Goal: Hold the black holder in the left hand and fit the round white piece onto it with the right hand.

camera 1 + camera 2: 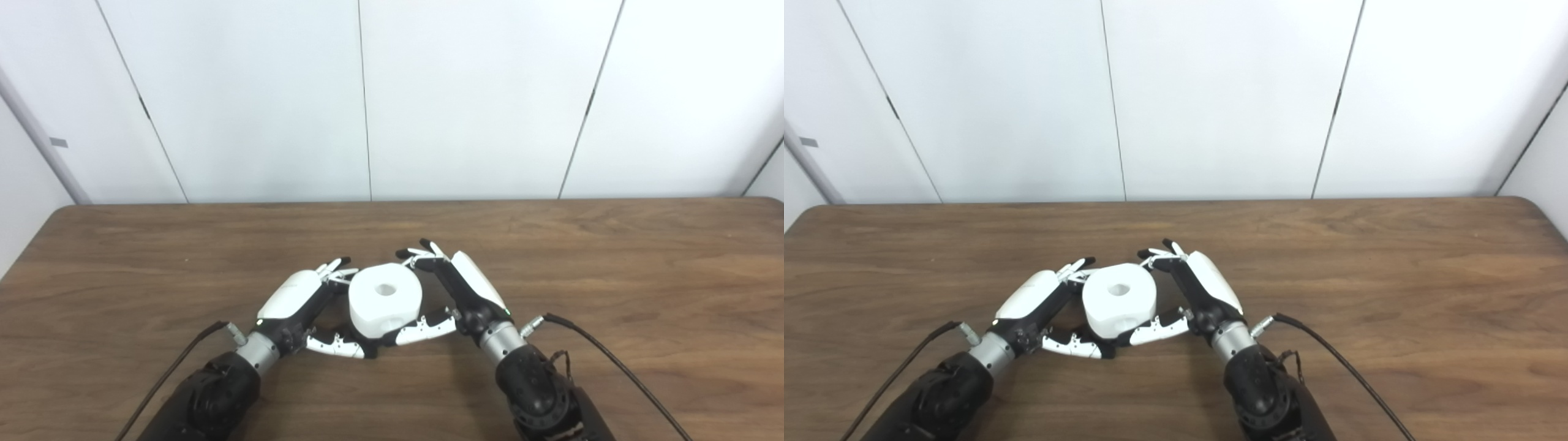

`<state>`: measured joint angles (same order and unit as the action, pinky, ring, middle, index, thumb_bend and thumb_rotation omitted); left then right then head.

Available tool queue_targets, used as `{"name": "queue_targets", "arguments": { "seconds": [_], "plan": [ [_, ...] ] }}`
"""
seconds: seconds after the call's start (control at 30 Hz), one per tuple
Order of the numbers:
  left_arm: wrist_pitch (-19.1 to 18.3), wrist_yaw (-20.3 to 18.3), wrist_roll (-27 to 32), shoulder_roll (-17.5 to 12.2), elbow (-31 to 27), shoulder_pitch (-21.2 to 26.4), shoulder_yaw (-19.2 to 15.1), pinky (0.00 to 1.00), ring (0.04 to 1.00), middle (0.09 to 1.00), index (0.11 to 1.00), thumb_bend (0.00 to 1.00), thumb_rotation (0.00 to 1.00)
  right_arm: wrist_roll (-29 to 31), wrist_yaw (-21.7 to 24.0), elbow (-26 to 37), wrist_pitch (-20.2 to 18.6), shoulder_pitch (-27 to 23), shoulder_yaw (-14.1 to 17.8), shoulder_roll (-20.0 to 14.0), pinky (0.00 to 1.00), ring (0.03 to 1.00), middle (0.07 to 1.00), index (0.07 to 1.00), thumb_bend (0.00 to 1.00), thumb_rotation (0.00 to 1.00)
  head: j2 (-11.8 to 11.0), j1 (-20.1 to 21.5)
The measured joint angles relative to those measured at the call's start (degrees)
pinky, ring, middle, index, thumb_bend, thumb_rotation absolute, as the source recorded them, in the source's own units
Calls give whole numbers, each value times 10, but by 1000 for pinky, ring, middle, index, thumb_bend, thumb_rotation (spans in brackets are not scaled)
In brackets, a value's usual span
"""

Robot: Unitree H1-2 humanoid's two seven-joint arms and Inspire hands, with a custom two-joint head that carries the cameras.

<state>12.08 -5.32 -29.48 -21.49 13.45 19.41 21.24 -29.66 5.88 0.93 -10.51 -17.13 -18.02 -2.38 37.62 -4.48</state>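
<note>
Left side: a black cable point(168, 373) runs along the brown wood-grain table point(612, 263) to the wrist of the left arm, which enters from the lower left and ends in the white-backed left hand point(300, 309). This hand lies against the left flank of the round white piece with a central hole point(384, 306); its fingers point(334, 269) reach around the far left edge of the piece and its thumb point(337, 347) runs beneath the near lower edge, so the hand is closed around something at that level. Whether it grips the black holder cannot be told, because the holder is hidden; only a small dark patch shows below the white piece between the two thumbs. Centre: the round white piece sits upright between the two hands near the front middle of the table, hole facing up, and whether it rests on the table cannot be told. Right side: the white-backed right hand point(456, 294) cups the right flank of the white piece, fingers point(419, 252) curling over its far upper edge and thumb point(422, 331) pressed to its near lower side, holding the piece. A second black cable point(612, 367) leaves the right wrist and trails to the lower right. Behind the table stands a plain white panelled wall point(478, 98).
</note>
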Motion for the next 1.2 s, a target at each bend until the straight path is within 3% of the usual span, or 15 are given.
{"name": "queue_targets", "arguments": {
  "seconds": [1.2],
  "plan": [
    [-3, 4, 0, 4, -2, -1, 2, 1000, 1000, 880, 483, 524, 53, 2, -6, -22, 19, -11, -21, 4, 1000, 997, 858, 486, 512, 160, 11, -16]
  ]
}}
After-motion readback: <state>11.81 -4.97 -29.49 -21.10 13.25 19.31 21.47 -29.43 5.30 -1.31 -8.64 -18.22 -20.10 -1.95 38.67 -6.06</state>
